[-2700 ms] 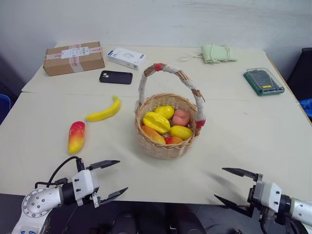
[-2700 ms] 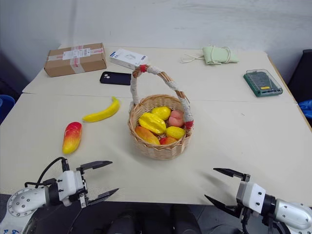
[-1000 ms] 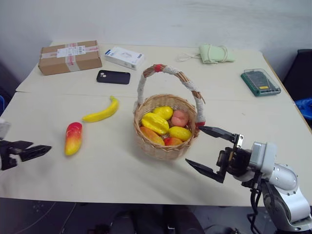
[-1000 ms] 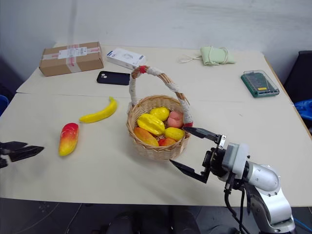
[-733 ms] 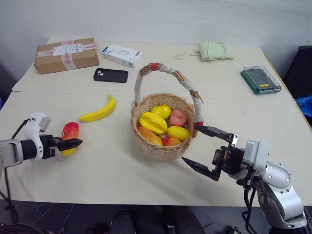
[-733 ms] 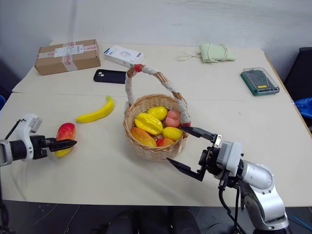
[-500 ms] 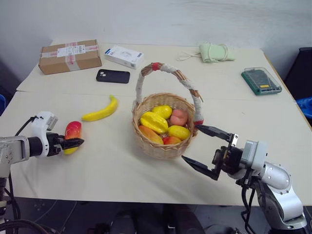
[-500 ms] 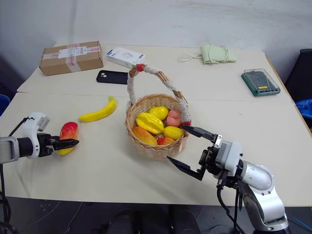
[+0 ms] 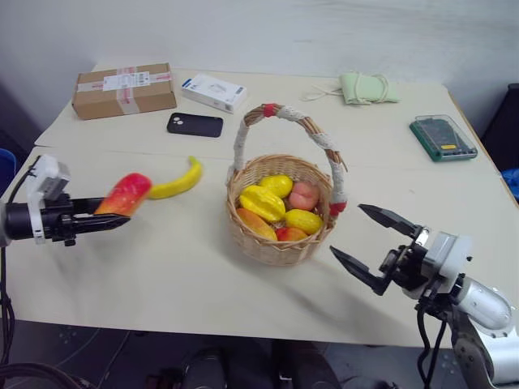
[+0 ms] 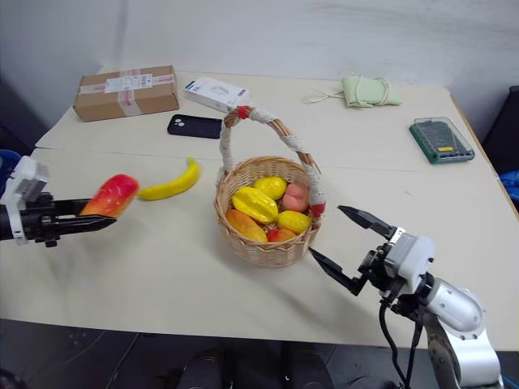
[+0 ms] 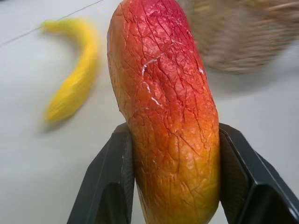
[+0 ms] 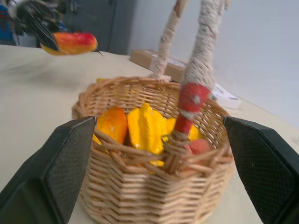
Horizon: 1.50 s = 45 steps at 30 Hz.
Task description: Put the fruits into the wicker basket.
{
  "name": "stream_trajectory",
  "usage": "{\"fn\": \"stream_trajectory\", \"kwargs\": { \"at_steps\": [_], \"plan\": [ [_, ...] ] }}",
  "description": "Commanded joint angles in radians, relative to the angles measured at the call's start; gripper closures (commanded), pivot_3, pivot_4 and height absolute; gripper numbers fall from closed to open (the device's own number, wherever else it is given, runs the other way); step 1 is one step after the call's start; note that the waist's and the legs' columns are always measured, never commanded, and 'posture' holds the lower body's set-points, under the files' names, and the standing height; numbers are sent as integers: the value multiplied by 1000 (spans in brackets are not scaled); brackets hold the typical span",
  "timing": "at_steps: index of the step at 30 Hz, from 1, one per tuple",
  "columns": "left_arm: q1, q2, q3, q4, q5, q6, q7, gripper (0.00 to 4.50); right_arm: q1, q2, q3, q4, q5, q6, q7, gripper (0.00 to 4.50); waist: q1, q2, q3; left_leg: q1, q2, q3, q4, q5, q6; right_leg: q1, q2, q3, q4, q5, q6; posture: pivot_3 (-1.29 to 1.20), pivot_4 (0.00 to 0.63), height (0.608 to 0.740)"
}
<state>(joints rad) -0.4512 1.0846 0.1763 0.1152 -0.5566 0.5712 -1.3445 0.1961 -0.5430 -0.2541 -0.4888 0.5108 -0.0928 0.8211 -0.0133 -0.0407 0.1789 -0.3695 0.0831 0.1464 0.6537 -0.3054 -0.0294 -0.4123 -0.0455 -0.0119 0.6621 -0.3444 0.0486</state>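
The left tool (image 10: 91, 220) grips the mango (image 10: 109, 195) above the tabletop (image 10: 162, 267). The banana (image 10: 169, 183) lies just beyond it. The right tool (image 10: 339, 241) stands wide apart, just beside the wicker basket (image 10: 263, 212).

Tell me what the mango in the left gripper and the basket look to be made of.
Mango: probably painted plastic or foam; its red-to-orange skin is matte and covered in fine cracks, like an ageing coating. Basket: woven tan wicker, with the strands plainly visible; its handle is wrapped in white cord with red bands.
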Motion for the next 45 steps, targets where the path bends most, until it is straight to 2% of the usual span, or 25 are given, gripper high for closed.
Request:
{"fn": "stream_trajectory", "kwargs": {
  "at_steps": [1,3,7,9,12,13,16,17,21,23,26,30,33,36,38,41,45],
  "plan": [
    [-176,-115,-144,-162,0,12,12,2626,20,-6,-77,-8,-13,-35,-25,0,10,0,0,0,-1,0,1,0,1,1,0,1,0,1,2,0,150,740],
    [-315,-257,-240,-136,59,2,79,2626,22,-8,-92,-1,-23,-42,-31,0,17,2,0,1,-3,1,4,0,3,3,2,2,0,3,5,0,150,740],
    [-466,-457,-344,-94,129,-6,161,2626,27,5,-118,-37,-27,-35,-74,0,1,2,0,0,-7,3,10,-1,7,4,4,8,0,6,10,0,150,740],
    [-492,-501,-365,-81,139,17,176,2626,32,11,-122,-62,-25,-25,-102,0,-12,2,0,0,-6,4,10,-1,6,3,4,11,0,6,10,0,150,740],
    [-486,-512,-407,-73,176,-4,157,2626,44,12,-115,-111,-31,-6,-135,0,-24,4,1,2,-4,1,8,-1,3,0,9,17,1,6,10,0,150,740],
    [-482,-516,-404,-63,179,-11,159,1909,45,12,-113,-130,-30,3,-150,0,-24,5,2,3,-3,-1,8,-2,1,0,13,19,2,6,9,0,150,740],
    [-472,-527,-355,-37,169,-67,166,970,37,7,-106,-169,-24,30,-179,0,-21,7,3,4,-1,-1,9,-1,-3,-1,16,20,3,6,9,0,150,740],
    [-463,-519,-326,-40,146,-71,157,653,28,3,-102,-177,-19,37,-183,0,-20,7,3,4,-1,-1,9,-1,-3,-1,16,20,3,6,8,0,150,740],
    [-400,-435,-235,-56,80,-56,82,653,-17,-12,-89,-196,-1,69,-184,0,-23,8,4,5,-1,0,10,-1,-3,-1,17,21,4,6,8,0,150,740],
    [-306,-295,-146,-11,68,-23,31,653,-79,-33,-64,-210,52,109,-174,0,-35,9,4,5,0,-1,9,-1,-3,-1,17,21,4,6,7,0,150,740],
    [-196,-182,-1,114,72,-32,88,653,-142,-86,-14,-243,123,178,-123,0,-46,10,5,7,1,0,9,-1,-4,-2,17,24,6,5,6,0,150,740],
    [-69,-116,178,360,115,-192,190,45,-227,-101,28,-252,149,213,-119,0,-39,10,6,7,5,-2,9,-2,-3,-2,16,21,6,5,5,0,150,740],
    [49,-62,259,535,157,-273,260,45,-271,-84,64,-247,147,211,-111,0,-31,8,5,5,4,-2,9,-4,0,-2,14,20,3,5,5,0,150,740],
    [153,-12,276,640,202,-348,277,45,-298,-66,95,-249,137,203,-108,0,-31,7,4,3,2,0,9,-6,4,-3,9,18,2,5,5,0,150,740],
    [169,6,289,693,213,-419,284,45,-303,-54,111,-252,121,184,-100,0,-25,4,3,0,1,1,9,-7,5,-5,6,17,1,5,5,0,150,740],
    [120,14,280,700,203,-431,267,45,-298,-44,118,-245,104,166,-92,0,-5,-3,0,-1,0,0,10,-8,7,-5,4,15,0,5,5,0,150,740],
    [-36,-19,174,642,220,-412,188,45,-278,-31,117,-222,83,139,-79,0,15,-5,-2,0,-3,0,11,-9,8,-2,2,13,0,6,7,0,150,740]
  ]
}}
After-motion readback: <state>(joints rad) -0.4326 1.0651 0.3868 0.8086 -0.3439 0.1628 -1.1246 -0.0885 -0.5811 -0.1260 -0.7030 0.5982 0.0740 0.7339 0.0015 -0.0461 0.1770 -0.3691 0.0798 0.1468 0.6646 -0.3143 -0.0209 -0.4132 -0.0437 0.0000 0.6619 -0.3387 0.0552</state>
